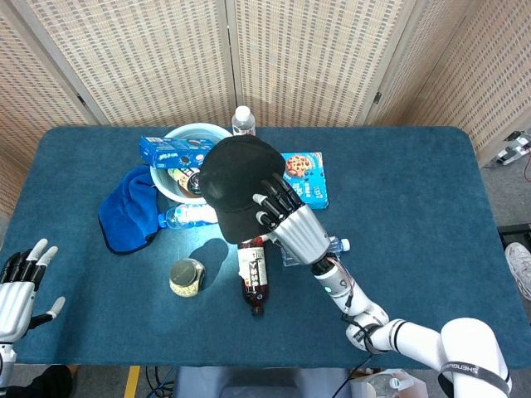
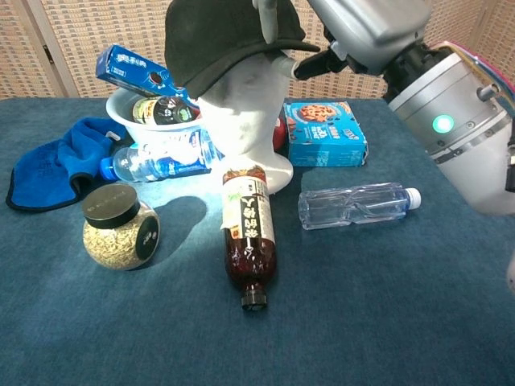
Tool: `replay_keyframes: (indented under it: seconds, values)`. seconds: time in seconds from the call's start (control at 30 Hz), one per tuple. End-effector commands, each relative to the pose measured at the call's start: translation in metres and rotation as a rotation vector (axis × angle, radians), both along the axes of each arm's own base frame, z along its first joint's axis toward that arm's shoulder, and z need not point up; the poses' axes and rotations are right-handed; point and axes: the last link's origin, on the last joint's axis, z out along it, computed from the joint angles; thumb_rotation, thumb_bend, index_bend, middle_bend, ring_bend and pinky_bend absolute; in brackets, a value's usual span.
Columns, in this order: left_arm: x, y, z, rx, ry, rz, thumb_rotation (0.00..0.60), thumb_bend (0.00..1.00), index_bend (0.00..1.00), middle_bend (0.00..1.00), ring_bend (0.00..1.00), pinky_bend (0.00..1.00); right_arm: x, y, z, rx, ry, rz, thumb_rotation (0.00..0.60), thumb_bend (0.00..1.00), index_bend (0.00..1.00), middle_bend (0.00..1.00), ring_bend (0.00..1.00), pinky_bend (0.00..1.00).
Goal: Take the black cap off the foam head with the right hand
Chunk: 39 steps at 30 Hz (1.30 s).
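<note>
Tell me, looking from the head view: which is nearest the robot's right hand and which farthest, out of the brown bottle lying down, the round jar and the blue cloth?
From the right hand:
1. Brown bottle, just below the hand, toward the robot.
2. Round jar, further left.
3. Blue cloth, far left beside the white bowl.

The cap is black, the foam head white, and the right hand silver with black fingers. Near the hand lie a blue cookie box, a dark-brown bottle, and a clear bottle on the teal table.
</note>
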Motion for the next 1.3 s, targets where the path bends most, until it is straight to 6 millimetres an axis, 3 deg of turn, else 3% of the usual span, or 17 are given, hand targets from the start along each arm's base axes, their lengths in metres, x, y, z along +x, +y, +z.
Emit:
replay_keyframes:
  seconds: [0.03,0.37,0.83,1.03,1.3]
  values:
    - [-0.001,-0.001,0.001,0.002,0.0,0.002,0.6,0.24,0.05,0.0,0.0,0.0,0.005,-0.002,0.003,-0.013,-0.008,0.006,0.6,0.45,0.67,0.37,0.16,0.13]
    - [-0.003,-0.004,0.004,0.009,-0.004,0.006,0.6,0.24,0.05,0.0,0.0,0.0,0.022,-0.014,0.016,-0.067,-0.019,0.02,0.6,0.45,0.67,0.37,0.16,0.12]
    - [-0.004,-0.005,0.007,0.014,-0.007,0.004,0.6,0.24,0.05,0.0,0.0,0.0,0.043,-0.055,0.04,-0.182,-0.034,-0.008,0.6,0.45,0.68,0.38,0.16,0.11]
    - [-0.003,-0.004,0.007,0.013,-0.006,0.003,0.6,0.24,0.05,0.0,0.0,0.0,0.049,-0.07,0.061,-0.258,-0.064,-0.009,0.6,0.45,0.68,0.39,0.16,0.1]
    - [-0.003,-0.003,0.007,0.011,-0.006,0.004,0.6,0.24,0.05,0.0,0.0,0.0,0.039,-0.071,0.095,-0.331,-0.14,-0.022,0.6,0.45,0.68,0.39,0.16,0.09]
